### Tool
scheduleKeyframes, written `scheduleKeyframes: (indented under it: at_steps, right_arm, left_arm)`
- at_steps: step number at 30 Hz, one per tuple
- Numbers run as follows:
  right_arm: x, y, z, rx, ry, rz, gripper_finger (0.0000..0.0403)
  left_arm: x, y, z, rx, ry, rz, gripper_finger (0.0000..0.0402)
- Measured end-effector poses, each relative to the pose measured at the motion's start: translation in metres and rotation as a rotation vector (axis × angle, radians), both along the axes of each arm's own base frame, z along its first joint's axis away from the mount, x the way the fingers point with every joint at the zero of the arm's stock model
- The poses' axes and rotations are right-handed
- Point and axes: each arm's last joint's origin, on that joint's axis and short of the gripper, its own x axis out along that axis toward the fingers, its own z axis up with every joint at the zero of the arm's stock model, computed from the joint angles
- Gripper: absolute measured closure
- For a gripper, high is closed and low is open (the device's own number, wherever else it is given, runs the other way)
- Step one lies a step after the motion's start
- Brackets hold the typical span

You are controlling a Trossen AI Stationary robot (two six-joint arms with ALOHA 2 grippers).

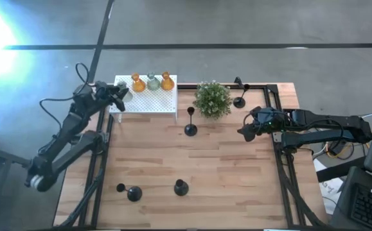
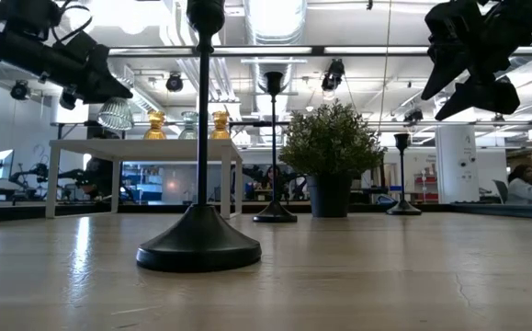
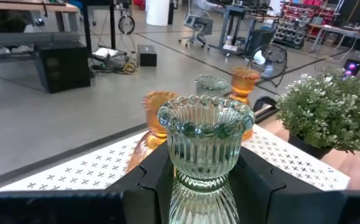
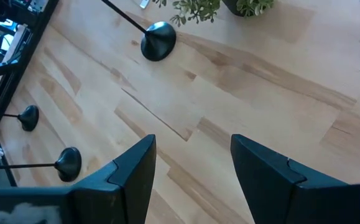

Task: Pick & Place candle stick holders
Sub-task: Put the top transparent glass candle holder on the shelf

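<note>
My left gripper (image 1: pixel 120 96) is shut on a clear ribbed glass candle holder (image 3: pixel 204 140) over the left end of the white perforated box (image 1: pixel 148 101). Two amber holders (image 1: pixel 137 82) (image 1: pixel 167 81) and a clear one (image 1: pixel 153 81) stand on the box's far edge. Black stemmed holders stand on their round bases near the plant (image 1: pixel 190 123) (image 1: pixel 239 97) and near the front edge (image 1: pixel 180 187) (image 1: pixel 133 192). My right gripper (image 1: pixel 243 133) is open and empty above the table's right side; it also shows in the right wrist view (image 4: pixel 192 149). My left gripper pinches the clear holder's narrow waist under the cup (image 3: pixel 199 182) between its two fingers (image 3: pixel 147 180). The fingers come about level from the table's left side. The holder sits upright in the hold, its beaded rim up, lifted clear above the box top (image 2: pixel 116 113).
A bushy green potted plant (image 1: pixel 212 98) stands at the back middle, right of the box. Bare wood lies in the middle of the table (image 1: pixel 224 167). Dark frame rails run along the table's left and right sides (image 1: pixel 282 167).
</note>
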Motion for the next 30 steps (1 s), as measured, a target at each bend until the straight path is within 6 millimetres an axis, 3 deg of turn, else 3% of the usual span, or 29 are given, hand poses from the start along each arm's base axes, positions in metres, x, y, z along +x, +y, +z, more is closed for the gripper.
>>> scheduleKeyframes:
  at_steps: [7,20,30]
  right_arm:
    - [0.0,0.0,0.0,0.007,-0.001,-0.004,0.02]
    - [0.0,0.0,0.0,0.017,-0.002,-0.015,0.02]
    - [0.0,0.0,0.0,0.022,-0.003,-0.021,0.02]
  left_arm:
    - [-0.008,0.008,-0.003,-0.005,0.023,-0.01,0.0276]
    - [-0.006,0.011,0.001,0.036,0.003,-0.048,0.0276]
    - [-0.002,0.026,-0.001,-0.007,-0.034,-0.007,0.0276]
